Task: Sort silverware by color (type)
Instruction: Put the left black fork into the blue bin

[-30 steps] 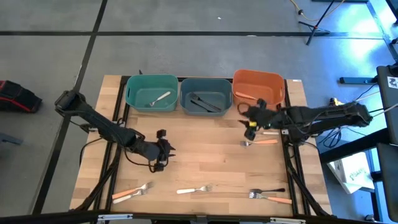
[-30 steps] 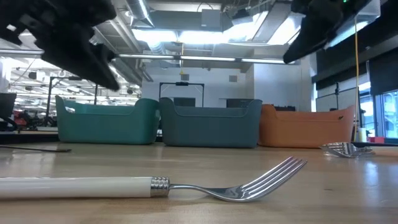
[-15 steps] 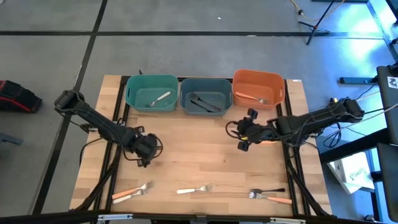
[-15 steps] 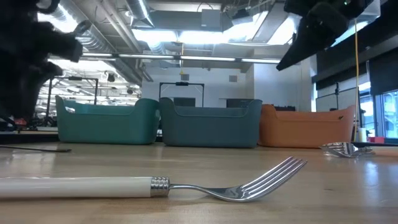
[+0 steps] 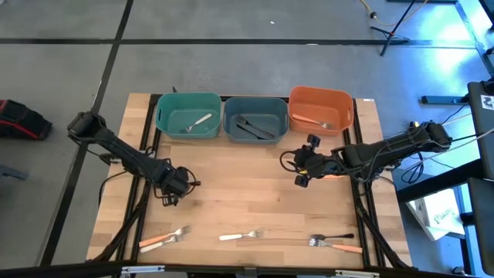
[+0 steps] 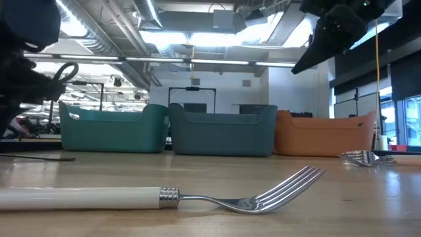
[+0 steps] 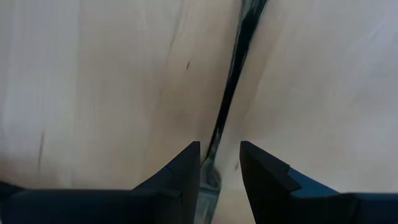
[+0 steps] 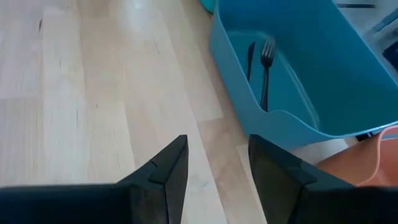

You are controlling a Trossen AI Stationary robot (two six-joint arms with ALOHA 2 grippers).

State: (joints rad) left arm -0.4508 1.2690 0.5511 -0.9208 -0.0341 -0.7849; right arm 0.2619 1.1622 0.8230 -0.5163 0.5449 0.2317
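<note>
Fingers of the left tool (image 7: 219, 167) stand spread astride a black-handled fork (image 7: 233, 87) on the pale wooden table (image 5: 247, 193), left of centre. Right tool (image 8: 214, 163), spread and empty, hovers near the slate-blue plastic bin (image 8: 298, 68) holding black forks (image 8: 266, 68).

You see a pale wood table (image 5: 247, 193) with three bins: teal (image 5: 187, 114), slate blue (image 5: 255, 118), orange (image 5: 321, 108). The nearest fork (image 6: 164, 195) has a white handle and silver tines; both grippers' fingers (image 8: 161, 174) are black.
</note>
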